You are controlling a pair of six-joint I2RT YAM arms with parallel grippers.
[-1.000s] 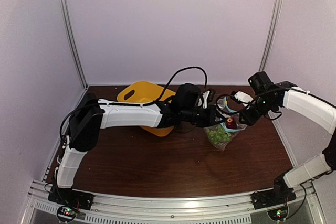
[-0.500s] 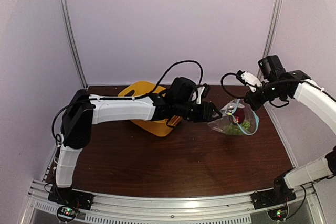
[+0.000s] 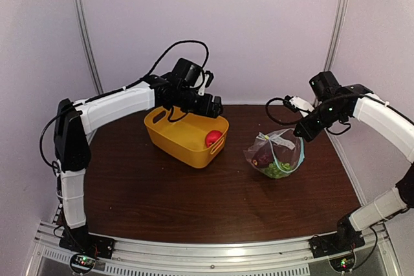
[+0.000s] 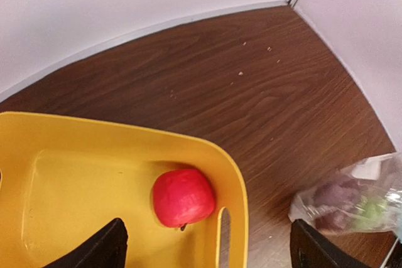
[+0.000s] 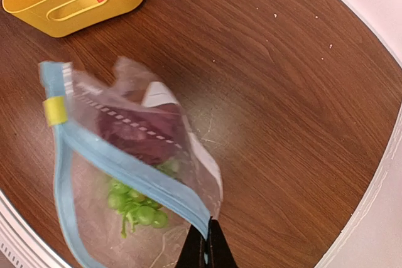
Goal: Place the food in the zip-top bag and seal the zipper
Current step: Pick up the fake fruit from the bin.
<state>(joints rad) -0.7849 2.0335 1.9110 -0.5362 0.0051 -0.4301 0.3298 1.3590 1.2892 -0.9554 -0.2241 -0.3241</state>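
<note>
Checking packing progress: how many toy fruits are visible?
3: a pink-red fruit in the yellow basket, a maroon fruit and green grapes inside the bag; others may be hidden.

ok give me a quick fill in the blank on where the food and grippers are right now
1. The pink-red fruit lies in the ____ basket.
2. The right gripper pinches the zip-top bag by its ____ zipper.
3. The left gripper hovers with jaws ____.
4. The bag holds a maroon fruit and ____ grapes.
Missing: yellow; blue; open; green.

A yellow plastic basket (image 3: 178,147) with slot handles sits on the dark wooden table (image 3: 194,205).
</note>
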